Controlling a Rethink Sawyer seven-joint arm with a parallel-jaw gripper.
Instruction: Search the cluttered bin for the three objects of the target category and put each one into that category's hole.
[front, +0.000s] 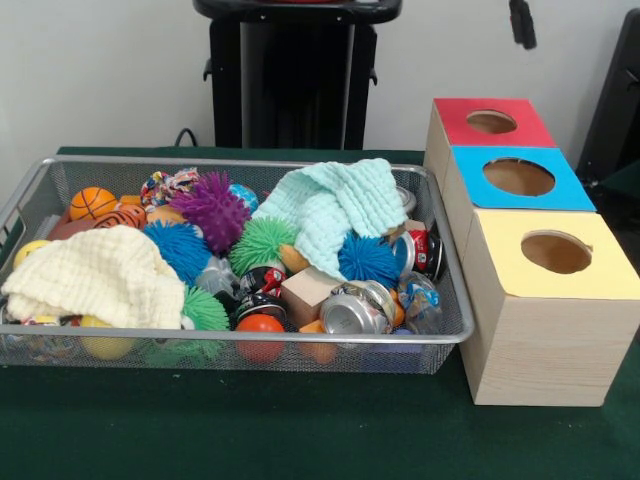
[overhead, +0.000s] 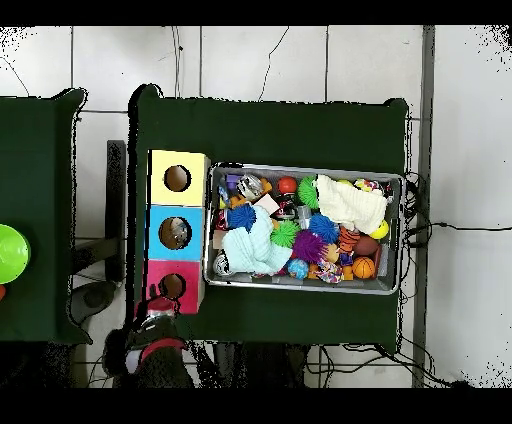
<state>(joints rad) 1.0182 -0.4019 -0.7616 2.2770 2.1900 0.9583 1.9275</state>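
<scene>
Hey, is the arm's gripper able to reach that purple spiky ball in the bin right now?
Probably yes. The purple spiky ball lies on top of the clutter with nothing over it, and the gripper hangs drawn back above the boxes, so the way down looks free.

From my station, I see the pedestal (front: 297, 70) as a black upright column with flat side panels and a wide black cap on top, a thin red strip showing along that cap. The arm (overhead: 157, 335) reads as red and black, with rounded red shells over dark joints. A black gripper tip (front: 521, 22) shows, narrow and blunt.
</scene>
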